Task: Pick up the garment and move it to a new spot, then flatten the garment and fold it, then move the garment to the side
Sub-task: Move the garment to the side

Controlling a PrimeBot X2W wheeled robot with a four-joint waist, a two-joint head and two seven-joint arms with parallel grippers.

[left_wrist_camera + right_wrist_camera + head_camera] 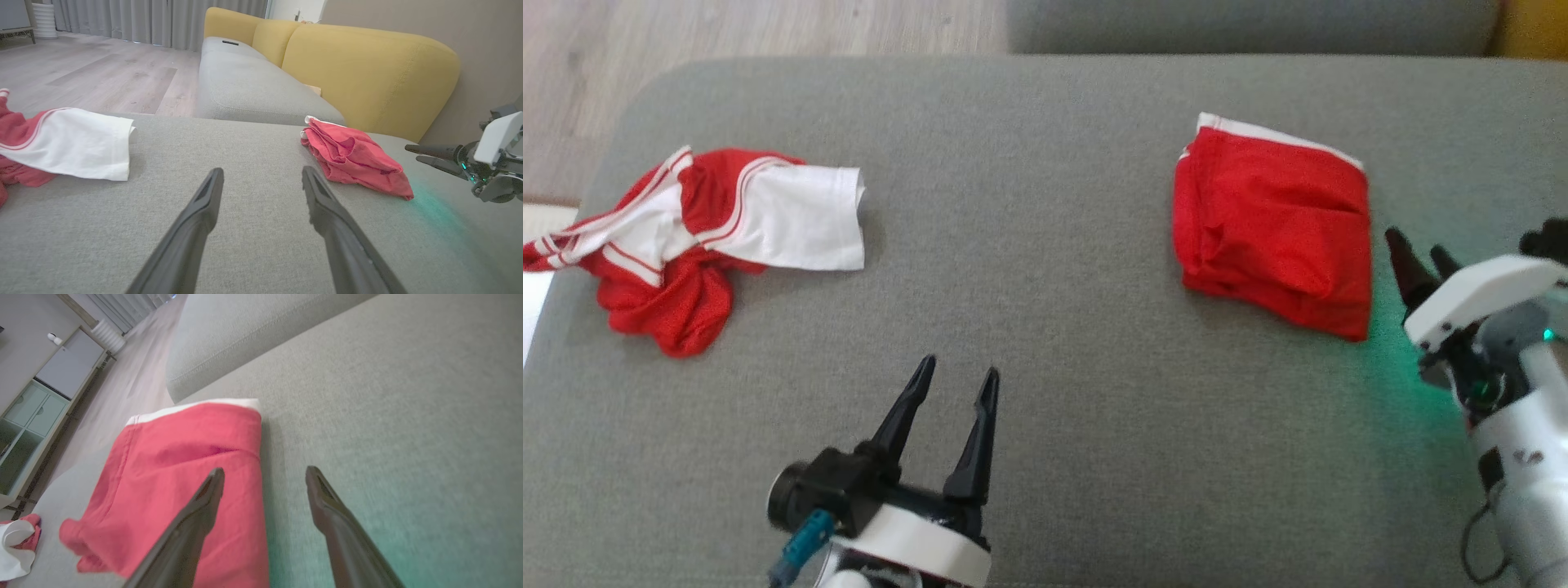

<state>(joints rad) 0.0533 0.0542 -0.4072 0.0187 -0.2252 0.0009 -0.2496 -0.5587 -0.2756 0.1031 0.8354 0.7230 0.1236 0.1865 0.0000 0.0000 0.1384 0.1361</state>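
A red garment (1270, 224) lies folded into a rough square with a white band along its far edge, on the right of the grey cushion (1045, 163). It also appears in the wrist views (351, 157) (179, 465). My right gripper (1414, 242) is open just right of its near corner, empty; its left finger (204, 506) is just clear of the cloth's edge. My left gripper (958, 367) is open and empty at the front middle (262, 171), apart from both cloths. A crumpled red and white garment (711, 237) lies at the far left.
The cushion's rounded left edge drops to wooden floor (727, 33). A second grey seat (253, 85) and yellow backrests (367, 77) stand beyond. Bare cushion stretches between the two garments. A cabinet (36, 416) stands across the floor.
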